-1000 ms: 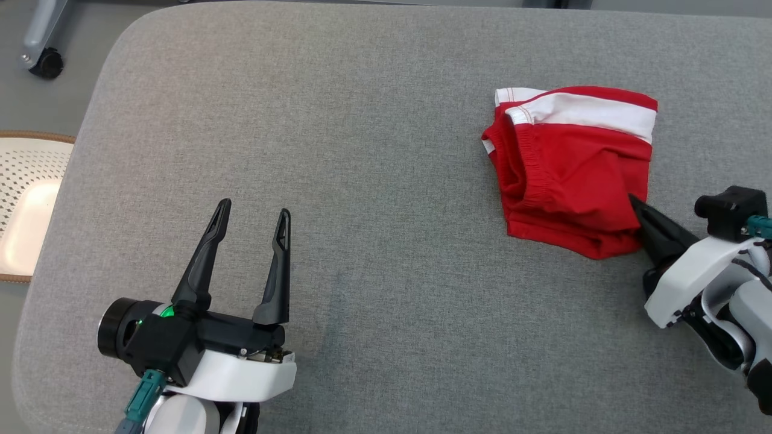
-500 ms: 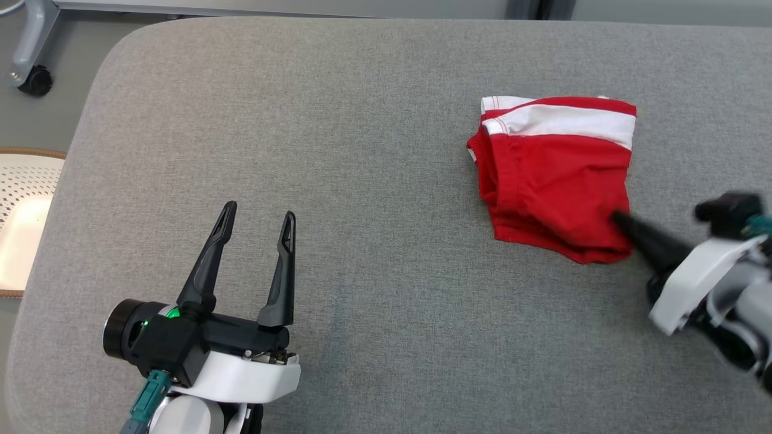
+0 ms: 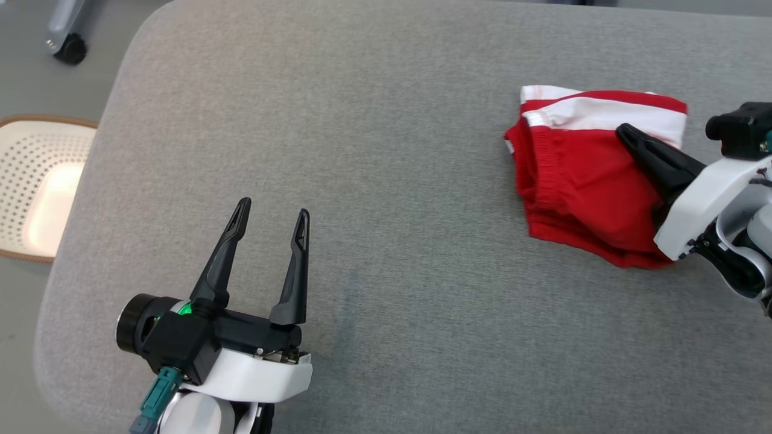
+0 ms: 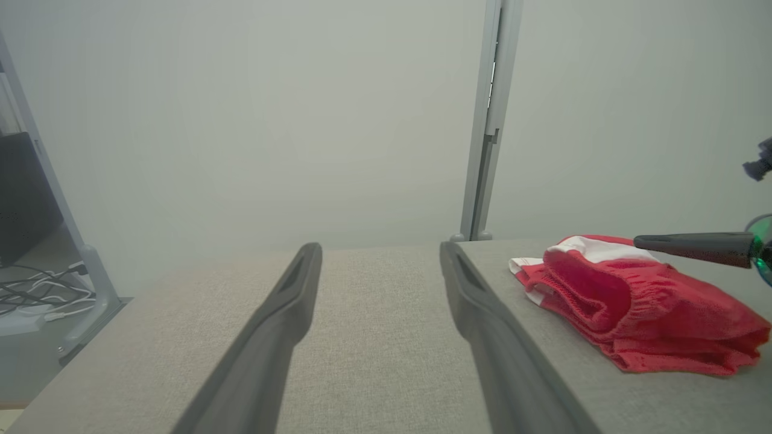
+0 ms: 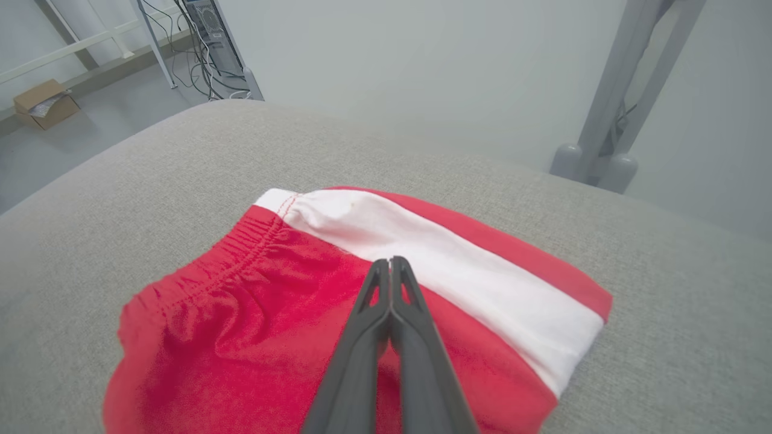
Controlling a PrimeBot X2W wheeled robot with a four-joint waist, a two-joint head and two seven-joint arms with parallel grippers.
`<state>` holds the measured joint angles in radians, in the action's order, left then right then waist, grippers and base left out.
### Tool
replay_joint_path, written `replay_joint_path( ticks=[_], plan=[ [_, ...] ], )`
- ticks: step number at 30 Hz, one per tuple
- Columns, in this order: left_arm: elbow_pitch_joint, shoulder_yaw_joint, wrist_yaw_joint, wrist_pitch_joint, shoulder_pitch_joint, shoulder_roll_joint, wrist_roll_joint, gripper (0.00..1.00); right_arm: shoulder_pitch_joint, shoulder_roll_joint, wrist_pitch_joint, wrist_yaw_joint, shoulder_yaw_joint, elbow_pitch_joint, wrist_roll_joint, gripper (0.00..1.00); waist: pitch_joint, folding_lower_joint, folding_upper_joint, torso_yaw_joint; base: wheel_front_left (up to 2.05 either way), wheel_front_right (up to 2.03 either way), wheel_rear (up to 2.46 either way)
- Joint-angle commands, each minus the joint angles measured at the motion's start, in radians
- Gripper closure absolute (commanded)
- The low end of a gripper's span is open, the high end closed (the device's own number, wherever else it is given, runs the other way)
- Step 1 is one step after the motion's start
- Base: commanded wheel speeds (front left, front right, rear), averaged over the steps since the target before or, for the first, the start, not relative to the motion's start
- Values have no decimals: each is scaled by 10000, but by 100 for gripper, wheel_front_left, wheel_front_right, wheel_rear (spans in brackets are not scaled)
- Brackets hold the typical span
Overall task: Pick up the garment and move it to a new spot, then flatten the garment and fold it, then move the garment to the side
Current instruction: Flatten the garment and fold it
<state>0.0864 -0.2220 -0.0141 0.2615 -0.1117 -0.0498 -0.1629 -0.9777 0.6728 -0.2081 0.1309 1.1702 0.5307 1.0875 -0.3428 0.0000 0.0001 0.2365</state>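
The right gripper point(image 3: 624, 131) covers the right edge of the folded red-and-white fabric shorts point(image 3: 579, 181). Head view's left edge cuts off the perforated white, brown-rimmed basket point(image 3: 36, 187).

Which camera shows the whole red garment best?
Head view: nearly the whole garment from above, its right edge behind the shut right tool. The right wrist view crops its near part; the left wrist view sees it low, edge-on.

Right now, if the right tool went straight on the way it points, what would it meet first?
Likely the white band of the garment, just ahead of the shut right tool, though it might skim over; height is unclear.
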Motion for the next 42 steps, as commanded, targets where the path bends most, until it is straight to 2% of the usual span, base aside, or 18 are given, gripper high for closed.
replay_joint_path(
  ticks=[1,6,15,19,29,35,42],
  plan=[
    [10,-38,84,25,-212,-28,-61,0,-186,-2,153,-3,105,127,212,100,-212,0,-1,287,0,0,0],
    [36,-245,168,25,-285,-27,-204,0,-736,188,594,-3,562,712,569,100,-560,0,-1,836,0,0,0],
    [108,-521,310,25,-426,-25,-329,0,-1284,167,602,-3,774,1918,1138,100,-909,0,-1,1274,0,0,0],
    [64,-645,346,25,-471,-25,-263,0,-1386,25,360,-3,900,2103,936,100,-906,0,-1,1309,0,0,0],
    [30,-565,339,25,-265,-25,-167,0,-749,-613,-229,-3,1095,1490,212,100,-571,0,-1,950,0,0,0],
    [78,-648,289,25,-415,-28,-148,0,-488,-877,-291,-3,1127,1955,62,100,-764,0,-1,898,0,0,0],
    [18,-598,294,25,-454,-27,-138,0,-208,-1249,-500,-5,1035,2699,450,100,-847,0,-1,994,0,0,0]
  ],
)
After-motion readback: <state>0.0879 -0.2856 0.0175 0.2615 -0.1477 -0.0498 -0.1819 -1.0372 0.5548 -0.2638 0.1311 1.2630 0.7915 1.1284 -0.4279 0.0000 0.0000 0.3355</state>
